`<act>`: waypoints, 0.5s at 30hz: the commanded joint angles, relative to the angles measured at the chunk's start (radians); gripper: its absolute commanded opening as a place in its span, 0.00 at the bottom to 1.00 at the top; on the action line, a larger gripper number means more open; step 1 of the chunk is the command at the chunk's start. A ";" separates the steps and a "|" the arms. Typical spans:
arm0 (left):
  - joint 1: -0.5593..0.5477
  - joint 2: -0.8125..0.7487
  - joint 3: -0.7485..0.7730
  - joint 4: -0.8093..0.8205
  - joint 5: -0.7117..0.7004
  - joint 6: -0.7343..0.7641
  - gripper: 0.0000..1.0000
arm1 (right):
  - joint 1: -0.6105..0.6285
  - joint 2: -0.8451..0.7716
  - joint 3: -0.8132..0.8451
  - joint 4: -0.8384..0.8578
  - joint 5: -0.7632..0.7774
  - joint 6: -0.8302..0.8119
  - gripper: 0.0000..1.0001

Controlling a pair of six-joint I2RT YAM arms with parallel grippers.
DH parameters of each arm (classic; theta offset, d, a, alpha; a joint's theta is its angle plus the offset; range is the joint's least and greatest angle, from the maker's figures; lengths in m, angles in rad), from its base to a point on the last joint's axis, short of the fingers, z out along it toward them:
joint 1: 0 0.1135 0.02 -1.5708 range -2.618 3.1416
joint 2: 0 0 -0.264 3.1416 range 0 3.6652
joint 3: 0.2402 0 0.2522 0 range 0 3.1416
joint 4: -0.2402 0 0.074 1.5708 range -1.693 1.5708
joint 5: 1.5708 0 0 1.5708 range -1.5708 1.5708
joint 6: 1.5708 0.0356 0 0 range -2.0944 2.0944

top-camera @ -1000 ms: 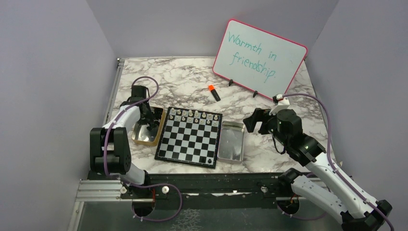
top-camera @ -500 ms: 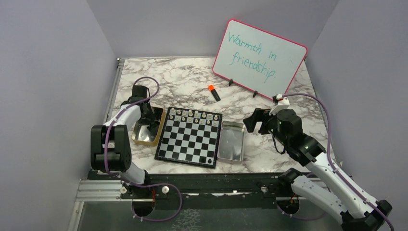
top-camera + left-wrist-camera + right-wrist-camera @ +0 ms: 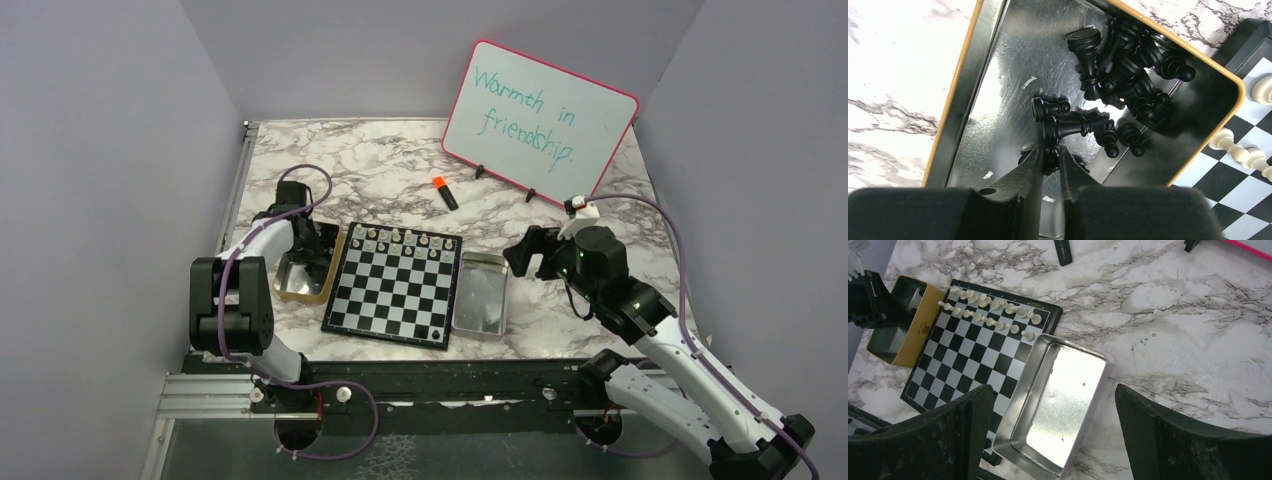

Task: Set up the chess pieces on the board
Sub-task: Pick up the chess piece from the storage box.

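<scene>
Ranks of pale silvery-white chess pieces are set along the far edge of the small square black-and-silver checked board, so that side is judged finished. The black chess pieces are heaped in a gold-rimmed metal tray just left of the board. The left gripper is lowered there, jaws drawn narrow around one lying black piece, evidently for lifting. The right gripper is held wide and unladen right of the board, out of the way.
</scene>
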 commanded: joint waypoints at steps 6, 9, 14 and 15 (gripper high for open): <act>0.003 -0.014 0.020 -0.010 0.030 -0.002 0.06 | -0.004 0.012 0.049 0.029 -0.048 -0.001 0.95; 0.003 -0.048 0.028 -0.013 0.035 -0.006 0.05 | -0.004 0.023 0.053 0.026 -0.062 0.006 0.95; 0.003 -0.097 0.043 -0.014 0.038 -0.027 0.03 | -0.004 0.056 0.047 0.042 -0.132 0.002 0.94; 0.003 -0.106 0.046 -0.015 0.038 -0.030 0.03 | -0.004 0.071 0.052 0.042 -0.153 -0.002 0.94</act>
